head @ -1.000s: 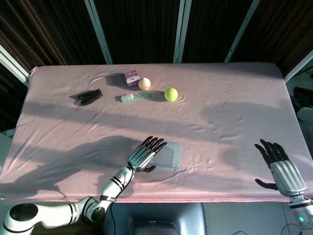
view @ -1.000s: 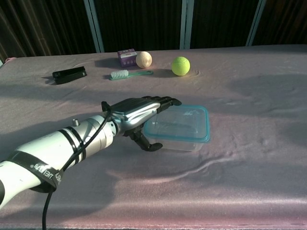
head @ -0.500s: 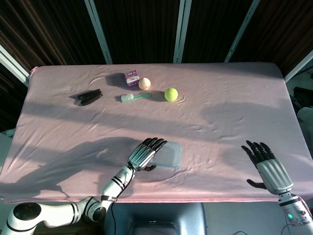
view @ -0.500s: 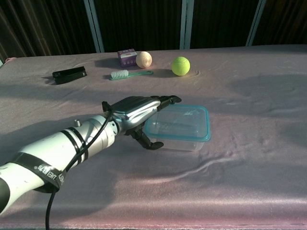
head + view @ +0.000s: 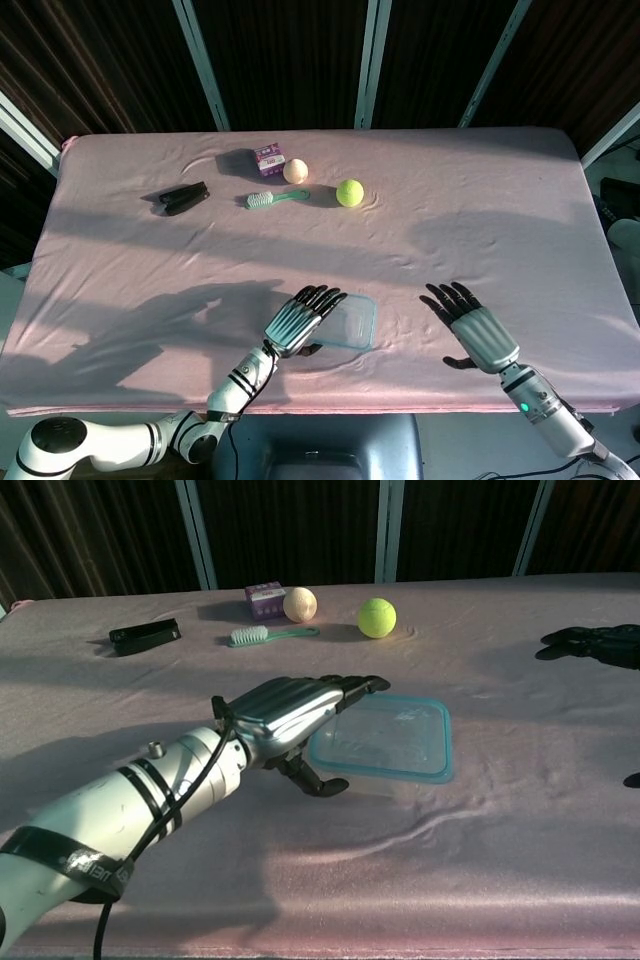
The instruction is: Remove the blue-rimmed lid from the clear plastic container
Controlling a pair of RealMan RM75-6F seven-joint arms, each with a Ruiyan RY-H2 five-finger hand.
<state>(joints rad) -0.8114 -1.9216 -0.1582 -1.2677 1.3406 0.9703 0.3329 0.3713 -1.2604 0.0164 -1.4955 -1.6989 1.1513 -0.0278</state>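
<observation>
The lid (image 5: pixel 385 737) has tilted and shifted right under the left hand (image 5: pixel 290 708), whose fingers lie spread over its edge. The right hand (image 5: pixel 468 326), fingers apart and empty, has come nearer; removal looks begun.

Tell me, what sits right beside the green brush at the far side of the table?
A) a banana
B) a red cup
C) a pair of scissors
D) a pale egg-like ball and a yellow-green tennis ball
D: in the head view the pale egg-like ball lies just past the green brush, with the yellow-green tennis ball to its right.
</observation>
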